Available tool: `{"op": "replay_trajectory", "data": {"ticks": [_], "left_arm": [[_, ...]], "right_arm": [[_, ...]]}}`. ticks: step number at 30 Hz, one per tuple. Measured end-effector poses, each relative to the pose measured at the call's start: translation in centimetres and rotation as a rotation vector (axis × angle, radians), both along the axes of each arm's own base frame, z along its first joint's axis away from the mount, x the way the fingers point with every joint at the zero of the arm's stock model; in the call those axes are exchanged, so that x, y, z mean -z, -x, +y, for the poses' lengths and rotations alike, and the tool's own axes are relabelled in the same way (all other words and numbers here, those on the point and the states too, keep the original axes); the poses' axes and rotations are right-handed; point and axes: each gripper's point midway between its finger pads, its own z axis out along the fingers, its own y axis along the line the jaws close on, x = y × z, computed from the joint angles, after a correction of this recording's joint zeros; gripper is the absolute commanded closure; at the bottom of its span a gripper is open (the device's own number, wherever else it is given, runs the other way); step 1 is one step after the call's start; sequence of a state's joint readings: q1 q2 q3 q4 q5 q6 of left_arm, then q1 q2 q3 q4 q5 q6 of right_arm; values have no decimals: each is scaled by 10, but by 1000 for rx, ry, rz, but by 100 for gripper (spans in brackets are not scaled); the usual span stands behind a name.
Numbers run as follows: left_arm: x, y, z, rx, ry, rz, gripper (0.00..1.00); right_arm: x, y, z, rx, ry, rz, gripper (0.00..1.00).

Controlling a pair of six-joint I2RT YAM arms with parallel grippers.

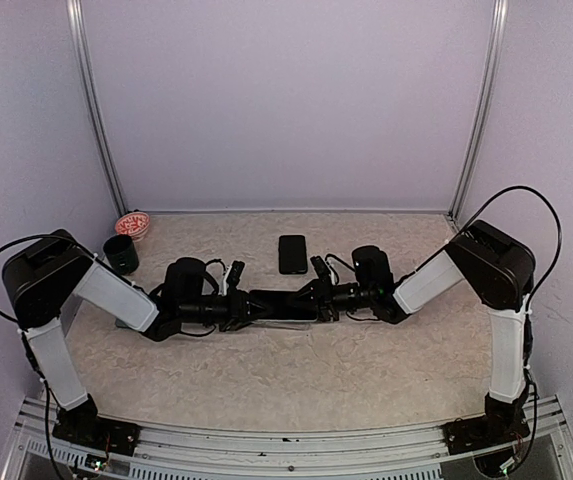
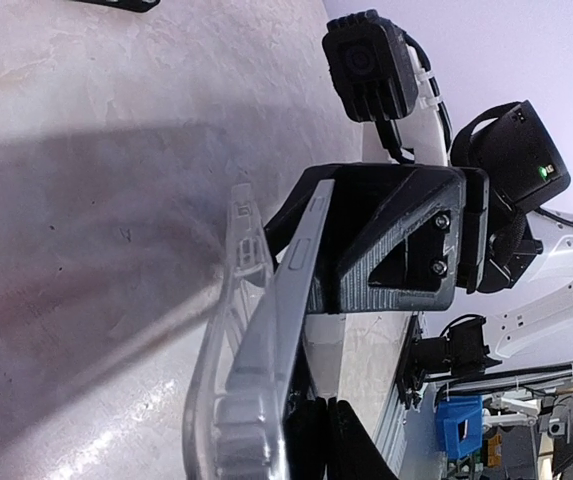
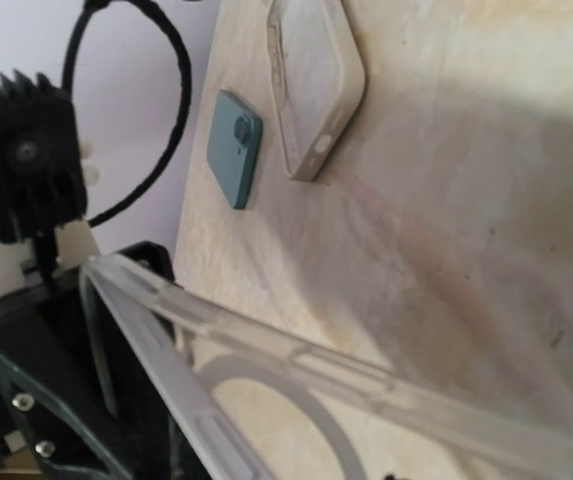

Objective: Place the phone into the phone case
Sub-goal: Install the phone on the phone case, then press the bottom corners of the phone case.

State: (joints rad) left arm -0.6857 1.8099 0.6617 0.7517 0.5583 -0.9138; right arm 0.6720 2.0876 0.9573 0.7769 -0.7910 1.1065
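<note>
left gripper (image 1: 249, 304) pinches clear plastic phone case (image 2: 228, 330) | right gripper (image 1: 316, 302) at far end, grip unclear | risk: grey flat phone (image 2: 291, 290), unseated there, could spring out if released

We've got the left arm (image 1: 116, 292) and right arm (image 1: 431, 280) folded low, elbows out, forearms turned inward so the wrists face each other. The left gripper (image 1: 249, 305) lies sideways, jaws pinched narrow on the phone case (image 2: 228, 330). The right gripper (image 1: 318, 300) sits nose to nose with it; clamped or loose, we can't quite tell.
</note>
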Motion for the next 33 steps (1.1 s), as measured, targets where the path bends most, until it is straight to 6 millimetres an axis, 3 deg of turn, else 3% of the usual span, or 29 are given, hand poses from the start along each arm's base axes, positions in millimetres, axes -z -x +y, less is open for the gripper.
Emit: {"op": "replay_trajectory", "data": {"ticks": [8,21,33], "left_arm": [[-6,-1,2,-3,14,-18,81],[-6,0,4,-4,18,-22,84],[-18,-3,9,-12,43,-50,84]], "right_arm": [[0,2,-1,-3,6,11,46],[-3,5,-8,1,-13,31,43],[-15,8,-20,5,32,6,42]]}}
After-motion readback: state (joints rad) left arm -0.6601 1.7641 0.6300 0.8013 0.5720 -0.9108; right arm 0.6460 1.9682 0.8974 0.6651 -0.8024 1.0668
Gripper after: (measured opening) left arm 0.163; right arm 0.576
